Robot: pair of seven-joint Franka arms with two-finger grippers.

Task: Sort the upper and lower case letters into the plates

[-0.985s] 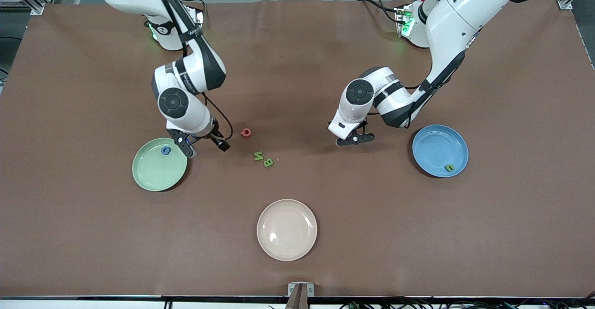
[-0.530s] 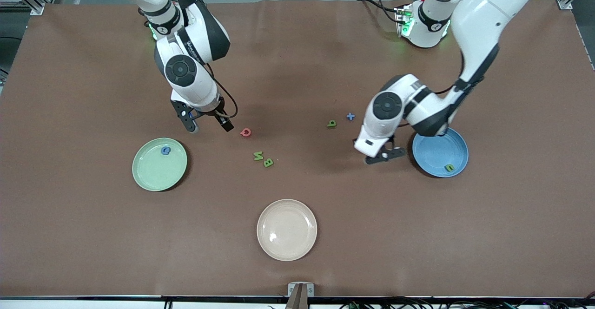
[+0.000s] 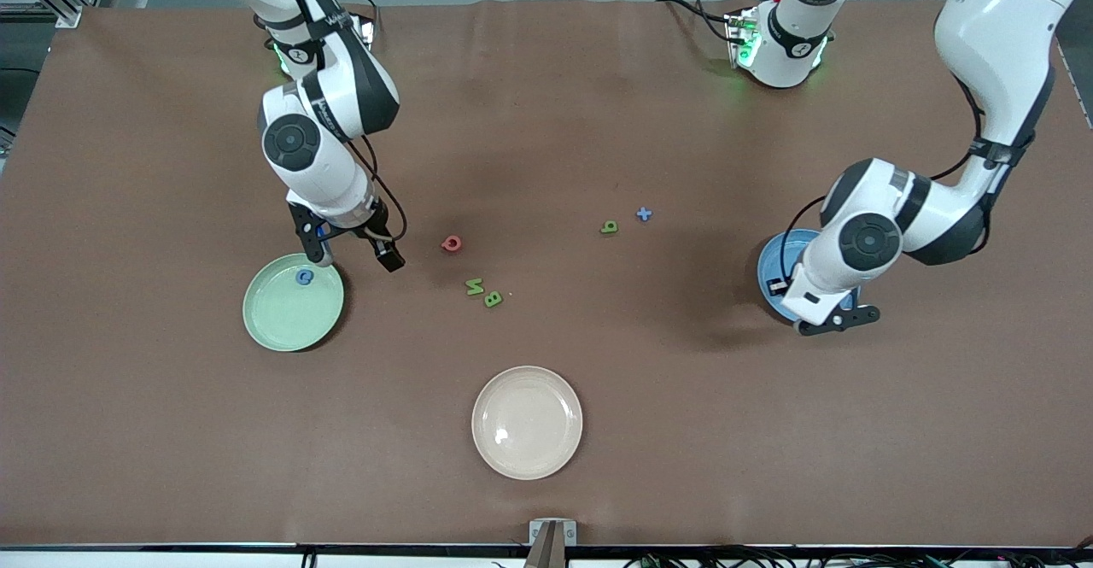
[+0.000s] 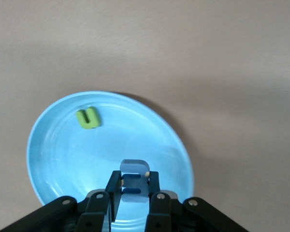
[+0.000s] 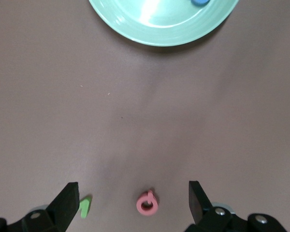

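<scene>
Blue letter [image 4: 134,177] gripped over sky-blue plate [image 4: 63,159]
Left gripper [image 4: 134,193] is clamping it; right gripper [image 5: 134,200] is hovering wide open over brown table [image 3: 683,397] near red letter [image 5: 147,203].

Three round shallow plates on the table: pale mint green plate [image 3: 293,302] toward the right arm's end, sky blue plate [image 4: 58,164] toward the left arm's end, pale cream plate nearer the front camera, well apart. Lying flat in the mint plate near its rim, a blue letter [image 3: 304,276]. In the sky blue plate, a green letter [image 4: 88,118] flat near the rim; over that same plate, a pale blue letter [image 4: 134,175] pinched upright in the left end effector [image 4: 134,193]. Between the plates on bare table, a red letter [image 3: 451,244]; nearer the front camera, two green letters [image 3: 483,292] just beside each other. Toward the left arm's end, a green letter [image 3: 609,227] beside a blue cross-shaped letter [image 3: 644,214].
</scene>
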